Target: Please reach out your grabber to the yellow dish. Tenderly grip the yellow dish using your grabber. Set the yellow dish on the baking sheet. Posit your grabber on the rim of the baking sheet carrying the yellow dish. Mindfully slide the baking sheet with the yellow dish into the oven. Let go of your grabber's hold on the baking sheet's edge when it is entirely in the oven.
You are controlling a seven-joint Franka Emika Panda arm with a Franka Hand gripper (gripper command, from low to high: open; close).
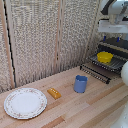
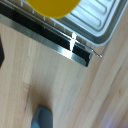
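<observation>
The yellow dish (image 1: pixel 104 57) sits on the baking sheet (image 1: pixel 116 64), which rests at the mouth of the oven (image 1: pixel 119 46) over its lowered door (image 1: pixel 95 73) at the exterior view's right. My grabber (image 1: pixel 112 39) hangs above the dish and clear of it, open, its blue-tipped fingers apart with nothing between them. In the wrist view the yellow dish (image 2: pixel 52 6) lies on the ridged baking sheet (image 2: pixel 102 20), with the door's dark glass and metal edge (image 2: pixel 55 40) beside it. The blue cup shows on the wooden table.
A blue cup (image 1: pixel 80 83), a small orange block (image 1: pixel 54 93) and a large white patterned plate (image 1: pixel 25 103) stand on the wooden table (image 1: pixel 70 110). Woven screens (image 1: pixel 40 40) close off the back. A white rounded arm part (image 1: pixel 124 72) sits at the right edge.
</observation>
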